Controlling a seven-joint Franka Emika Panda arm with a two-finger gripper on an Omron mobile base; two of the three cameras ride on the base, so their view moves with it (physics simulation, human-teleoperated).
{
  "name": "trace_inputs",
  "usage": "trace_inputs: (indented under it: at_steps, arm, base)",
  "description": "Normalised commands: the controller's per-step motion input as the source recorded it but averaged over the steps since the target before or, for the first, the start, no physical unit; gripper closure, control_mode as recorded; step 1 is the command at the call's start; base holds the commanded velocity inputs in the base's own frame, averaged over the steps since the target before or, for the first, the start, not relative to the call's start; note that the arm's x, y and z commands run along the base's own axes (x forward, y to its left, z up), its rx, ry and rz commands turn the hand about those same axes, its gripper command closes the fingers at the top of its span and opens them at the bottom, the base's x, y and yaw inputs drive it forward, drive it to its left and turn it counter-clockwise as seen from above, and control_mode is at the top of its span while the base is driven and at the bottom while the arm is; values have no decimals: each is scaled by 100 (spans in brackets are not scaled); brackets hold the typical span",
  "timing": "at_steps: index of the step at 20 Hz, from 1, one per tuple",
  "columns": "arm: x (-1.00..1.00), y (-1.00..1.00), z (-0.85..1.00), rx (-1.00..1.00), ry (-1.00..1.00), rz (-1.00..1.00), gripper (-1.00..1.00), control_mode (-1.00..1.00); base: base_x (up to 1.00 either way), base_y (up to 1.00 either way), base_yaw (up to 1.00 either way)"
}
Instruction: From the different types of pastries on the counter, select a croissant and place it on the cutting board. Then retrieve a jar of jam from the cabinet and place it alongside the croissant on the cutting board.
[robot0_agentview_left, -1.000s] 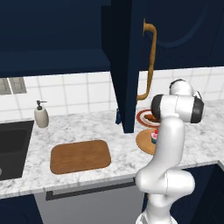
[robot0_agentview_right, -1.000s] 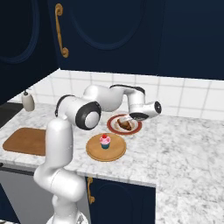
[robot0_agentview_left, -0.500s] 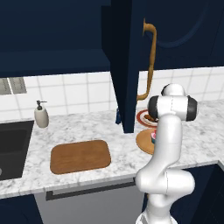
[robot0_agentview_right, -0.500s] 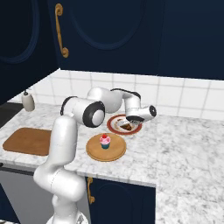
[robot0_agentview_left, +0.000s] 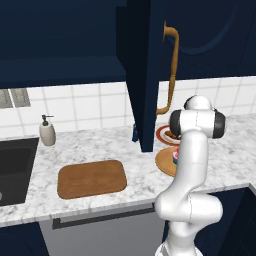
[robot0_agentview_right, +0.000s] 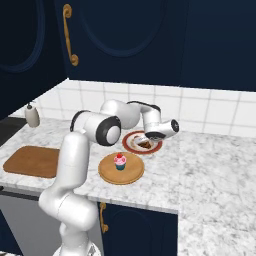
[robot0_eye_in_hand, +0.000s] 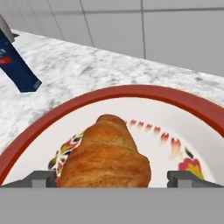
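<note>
Now croissant (robot0_eye_in_hand: 105, 157) on red-rimmed plate (robot0_eye_in_hand: 183, 103), long axis between pincer (robot0_eye_in_hand: 112, 178) tips

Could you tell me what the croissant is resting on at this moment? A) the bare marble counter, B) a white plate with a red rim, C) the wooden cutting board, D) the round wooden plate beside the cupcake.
B: the hand view shows the croissant lying on the white plate with a red rim, between the open jaws of the gripper, while the cutting board lies bare to the left.
</note>
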Motion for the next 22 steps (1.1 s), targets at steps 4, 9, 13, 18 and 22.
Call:
trace_inputs:
  at_steps: [4,9,13,18,22]
  arm:
    - [2,0,-1,0,0,0,-100,-100]
    - [-3,4,-16,-1,0,1,-100,-100]
    - [-9,20,-47,-1,1,3,-100,-100]
    - [-7,37,-71,-4,6,3,100,-100]
    - [-3,26,-18,-2,2,1,100,-100]
  base:
    - [0,0,0]
    - [0,0,0]
    - [0,0,0]
    - [0,0,0]
    - [0,0,0]
